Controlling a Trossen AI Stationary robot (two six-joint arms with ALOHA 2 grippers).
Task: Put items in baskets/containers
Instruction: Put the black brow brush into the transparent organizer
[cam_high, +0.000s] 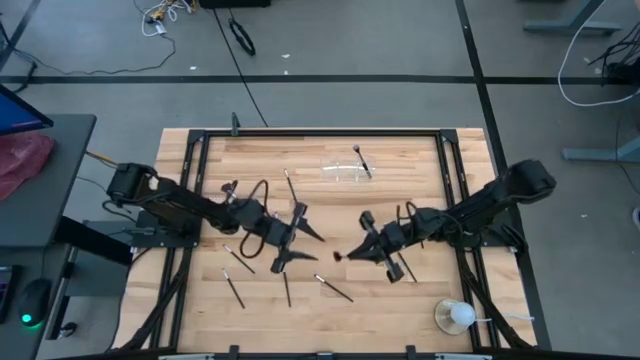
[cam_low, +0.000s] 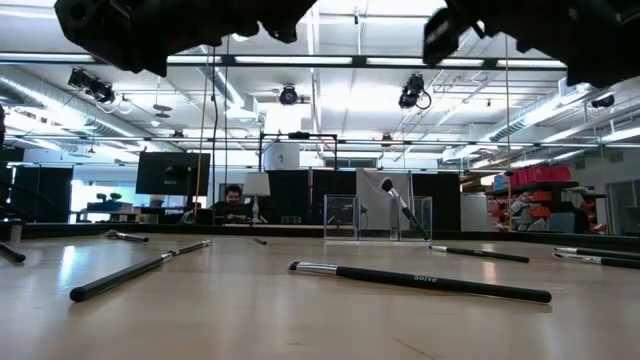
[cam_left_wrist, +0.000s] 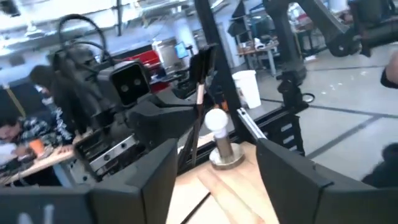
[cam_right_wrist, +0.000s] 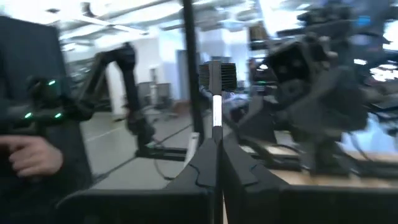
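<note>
Here, over a pale slatted wooden table (cam_high: 300, 310), the right gripper (cam_high: 340, 256) pinches a slender makeup brush (cam_right_wrist: 216, 93) with a dark flat tuft and pale ferrule, its fingers closed tight on the handle. The left gripper (cam_high: 305, 245) hovers mid-table with its dark angular fingers (cam_left_wrist: 283, 180) spread wide and empty. More thin black brushes (cam_high: 333, 289) lie scattered flat on the wood. A clear boxy organizer (cam_high: 345, 171) near the far edge has one brush (cam_high: 361, 160) leaning in it. A white ball on a shiny metal round base (cam_high: 456, 316) stands near the right front corner.
</note>
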